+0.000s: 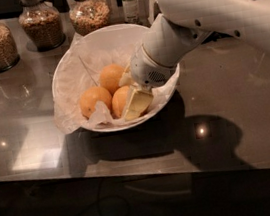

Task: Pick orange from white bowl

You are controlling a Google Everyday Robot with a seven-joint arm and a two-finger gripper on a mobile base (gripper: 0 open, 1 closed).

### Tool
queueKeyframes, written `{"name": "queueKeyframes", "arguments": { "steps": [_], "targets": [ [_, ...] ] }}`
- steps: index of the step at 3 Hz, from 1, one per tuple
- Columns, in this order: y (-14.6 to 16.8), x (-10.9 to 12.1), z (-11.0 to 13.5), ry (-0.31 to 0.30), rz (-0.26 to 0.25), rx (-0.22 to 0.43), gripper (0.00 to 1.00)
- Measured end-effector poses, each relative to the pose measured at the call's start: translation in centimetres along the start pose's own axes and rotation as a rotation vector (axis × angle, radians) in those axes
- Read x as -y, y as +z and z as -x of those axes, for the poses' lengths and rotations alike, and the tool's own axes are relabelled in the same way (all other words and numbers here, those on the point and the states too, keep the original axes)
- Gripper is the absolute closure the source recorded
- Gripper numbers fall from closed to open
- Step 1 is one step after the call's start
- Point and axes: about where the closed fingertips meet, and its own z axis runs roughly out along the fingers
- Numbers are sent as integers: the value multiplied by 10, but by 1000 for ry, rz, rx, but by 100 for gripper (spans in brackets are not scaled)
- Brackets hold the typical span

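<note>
Low in white bowl, gripper at round orange.

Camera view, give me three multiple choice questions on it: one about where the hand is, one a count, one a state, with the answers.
1. Where is the hand?
A. over the jars
B. down in the white bowl
C. on the counter beside the bowl

2. How many oranges lie in the bowl?
A. two
B. three
C. five

3. How is the bowl inside?
A. bare
B. filled with water
C. lined with crumpled paper

Answers:
1 B: the hand reaches below the rim, against the rightmost orange.
2 B: three show among the paper.
3 C: white paper covers the inside and folds over the rim.
</note>
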Motion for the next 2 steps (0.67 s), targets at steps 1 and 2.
{"name": "queueKeyframes", "arguments": {
  "steps": [1, 2],
  "targets": [
    [-2, 0, 1, 0, 0, 0, 37],
    [2, 0, 3, 7, 2, 9, 56]
  ]
}}
